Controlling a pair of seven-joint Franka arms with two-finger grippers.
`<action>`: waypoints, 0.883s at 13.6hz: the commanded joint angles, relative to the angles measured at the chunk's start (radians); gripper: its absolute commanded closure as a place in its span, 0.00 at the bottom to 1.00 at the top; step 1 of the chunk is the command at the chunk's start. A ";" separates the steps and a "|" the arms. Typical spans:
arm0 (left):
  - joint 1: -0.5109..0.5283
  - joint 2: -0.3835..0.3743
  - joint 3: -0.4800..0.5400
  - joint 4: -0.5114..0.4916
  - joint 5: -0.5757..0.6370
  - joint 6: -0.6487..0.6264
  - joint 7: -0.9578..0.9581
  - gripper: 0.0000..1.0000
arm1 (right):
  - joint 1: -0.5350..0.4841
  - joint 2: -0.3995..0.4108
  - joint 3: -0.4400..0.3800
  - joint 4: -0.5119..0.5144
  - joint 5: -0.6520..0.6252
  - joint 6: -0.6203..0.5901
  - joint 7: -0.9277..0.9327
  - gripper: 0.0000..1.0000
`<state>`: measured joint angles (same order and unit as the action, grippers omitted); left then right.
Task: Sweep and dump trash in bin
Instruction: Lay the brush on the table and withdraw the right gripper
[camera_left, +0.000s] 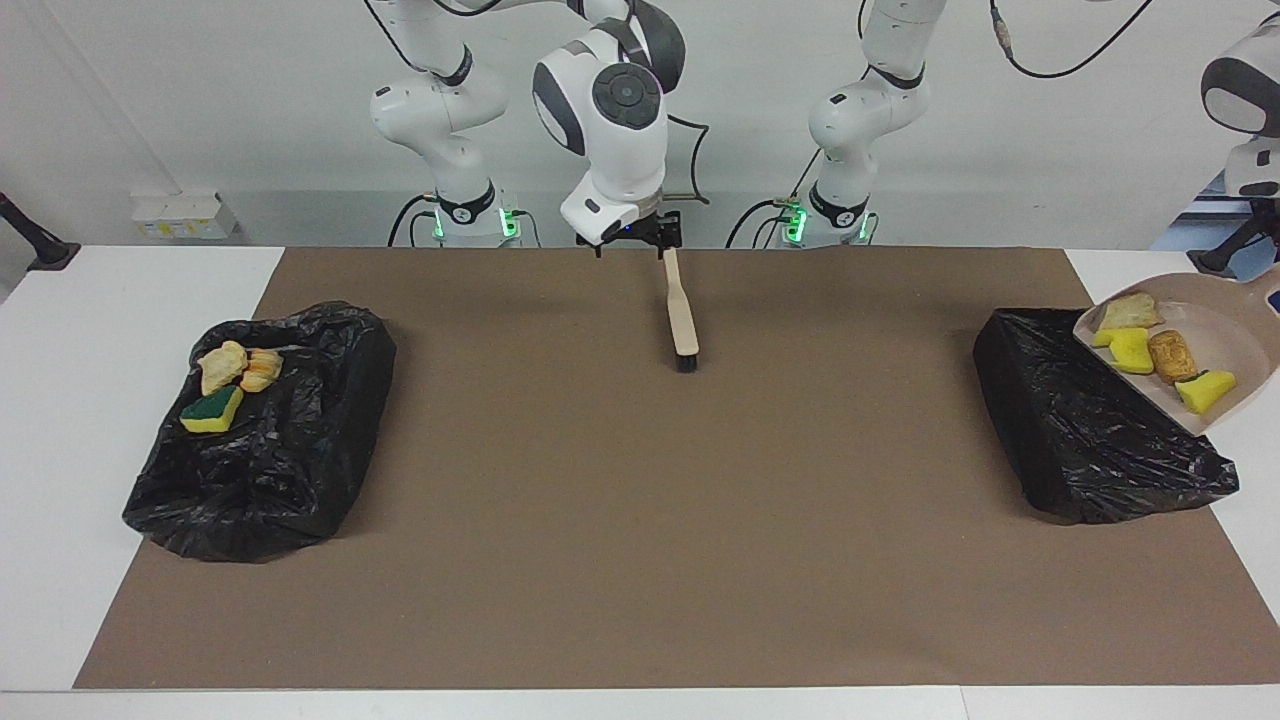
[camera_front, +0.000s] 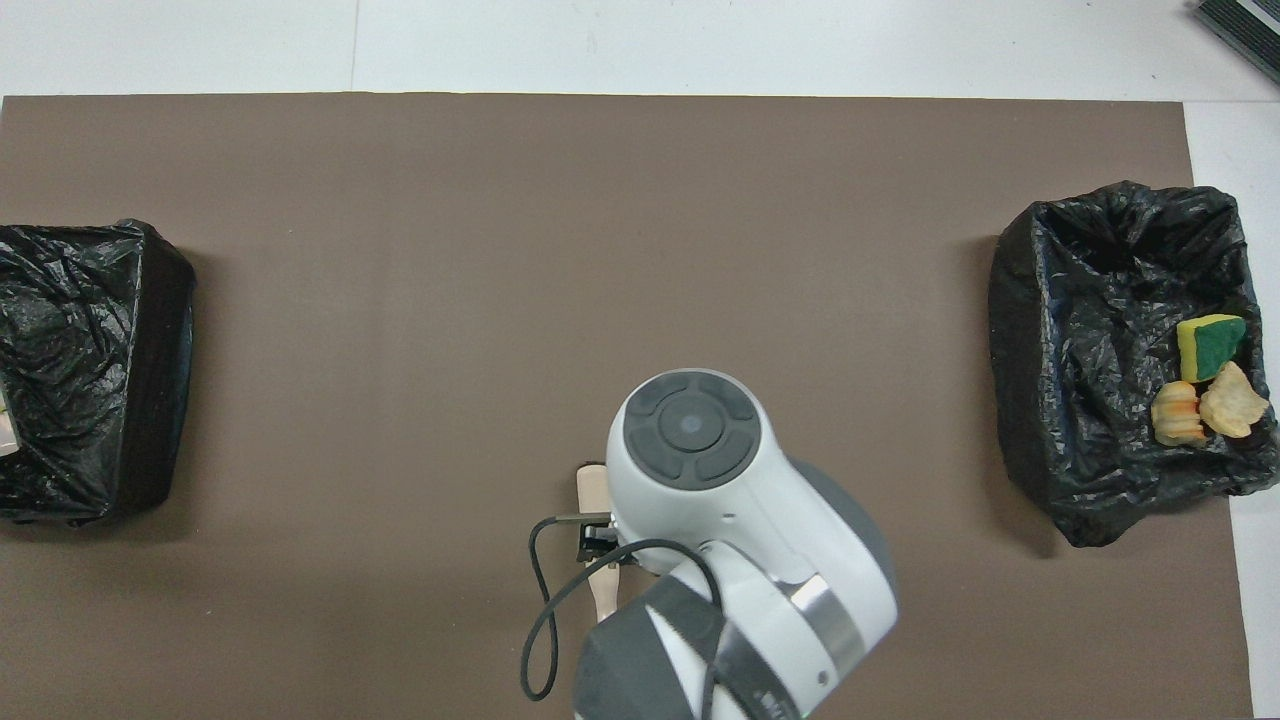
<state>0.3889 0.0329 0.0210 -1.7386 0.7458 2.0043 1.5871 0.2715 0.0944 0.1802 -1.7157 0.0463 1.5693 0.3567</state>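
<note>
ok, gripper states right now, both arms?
Left gripper: shut on the dustpan, at the picture's edge.
Right gripper: open, above the brush handle, holding nothing.

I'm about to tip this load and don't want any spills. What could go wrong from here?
1. The dustpan, held by the left gripper, hangs only partly over the bin. If it tips here, some of its four trash bits, such as the yellow sponge scrap, may land on the white table.
2. The open right gripper is close to the handle end of the brush and could nudge it.
</note>
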 joint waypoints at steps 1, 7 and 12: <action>-0.057 -0.019 0.008 -0.006 0.108 -0.057 -0.056 1.00 | -0.125 -0.028 0.010 0.010 -0.019 -0.003 -0.140 0.00; -0.122 -0.045 -0.001 0.008 0.227 -0.153 -0.099 1.00 | -0.288 -0.035 0.010 0.090 -0.122 -0.008 -0.303 0.00; -0.179 -0.064 -0.013 0.016 0.106 -0.252 -0.125 1.00 | -0.390 -0.038 0.005 0.108 -0.122 -0.008 -0.331 0.00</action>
<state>0.2526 -0.0240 0.0019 -1.7325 0.9142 1.8089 1.4906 -0.0897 0.0591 0.1742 -1.6176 -0.0618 1.5702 0.0415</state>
